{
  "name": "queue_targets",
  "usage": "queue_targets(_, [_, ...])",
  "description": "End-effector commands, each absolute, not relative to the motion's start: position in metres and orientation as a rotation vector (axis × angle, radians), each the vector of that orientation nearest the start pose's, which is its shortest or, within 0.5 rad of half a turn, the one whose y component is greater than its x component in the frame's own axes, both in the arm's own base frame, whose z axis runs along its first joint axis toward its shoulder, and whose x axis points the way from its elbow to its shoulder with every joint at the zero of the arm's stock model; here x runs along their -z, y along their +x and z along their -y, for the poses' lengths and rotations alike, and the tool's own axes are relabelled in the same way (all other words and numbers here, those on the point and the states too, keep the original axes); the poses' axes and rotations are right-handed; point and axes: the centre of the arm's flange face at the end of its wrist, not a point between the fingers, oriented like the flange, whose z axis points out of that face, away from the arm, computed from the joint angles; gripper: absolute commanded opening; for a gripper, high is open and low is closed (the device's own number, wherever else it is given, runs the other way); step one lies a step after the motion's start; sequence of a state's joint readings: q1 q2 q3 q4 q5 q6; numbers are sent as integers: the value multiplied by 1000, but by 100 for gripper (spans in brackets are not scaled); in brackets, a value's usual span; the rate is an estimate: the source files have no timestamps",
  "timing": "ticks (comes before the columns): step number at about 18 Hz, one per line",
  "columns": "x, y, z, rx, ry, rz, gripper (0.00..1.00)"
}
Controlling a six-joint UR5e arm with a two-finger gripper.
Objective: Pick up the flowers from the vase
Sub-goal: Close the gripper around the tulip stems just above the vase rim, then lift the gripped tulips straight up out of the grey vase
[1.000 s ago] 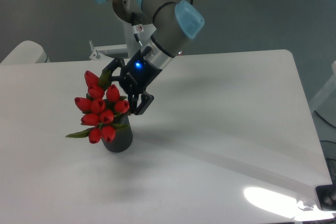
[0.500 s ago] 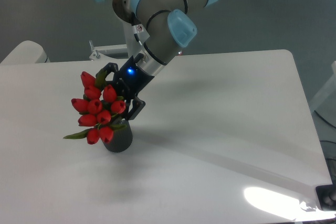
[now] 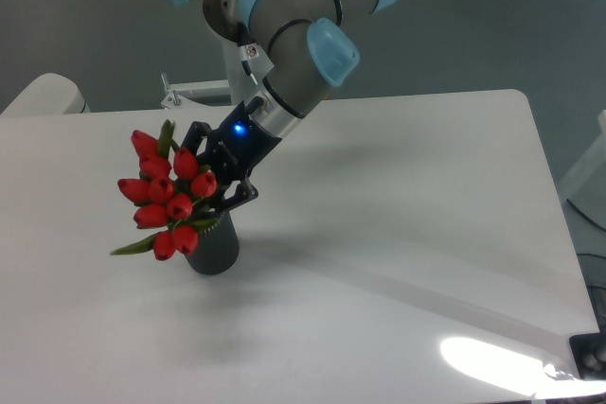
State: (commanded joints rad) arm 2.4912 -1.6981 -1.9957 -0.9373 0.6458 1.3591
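Observation:
The flowers [image 3: 159,194], a bunch of red tulip buds with green leaves, lean to the left over the mouth of the dark ribbed vase [image 3: 215,249], which stands on the white table [image 3: 407,205]. My gripper [image 3: 216,169] comes in from the upper right and is closing on the bunch's right side, just above the vase rim. Its black fingers [image 3: 239,196] bracket the buds. The stems are hidden behind buds and fingers, so I cannot tell how deep they sit in the vase.
A white rounded object [image 3: 43,96] lies beyond the table's left back corner, and a metal bracket [image 3: 194,92] stands behind the back edge. A bright glare patch [image 3: 492,361] marks the front right of the table.
The gripper has closed in on the bunch and shifted left and slightly down. The flowers moved with it, tilting further left over the vase, which stayed put.

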Motion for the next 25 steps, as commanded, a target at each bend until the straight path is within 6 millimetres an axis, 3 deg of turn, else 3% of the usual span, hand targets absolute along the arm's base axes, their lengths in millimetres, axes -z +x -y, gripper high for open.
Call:
queue_targets(5, [-332,-268,-467,374,-2166,-525,44])
queue_targets(7, [-333,-269,-466,373,-2163,-522,37])
queue_targets(13, [-336,-277,-462,369,-2155,-492,36])
queue_targets(25, [-400,-267,-457,381,-2080,-372,36])
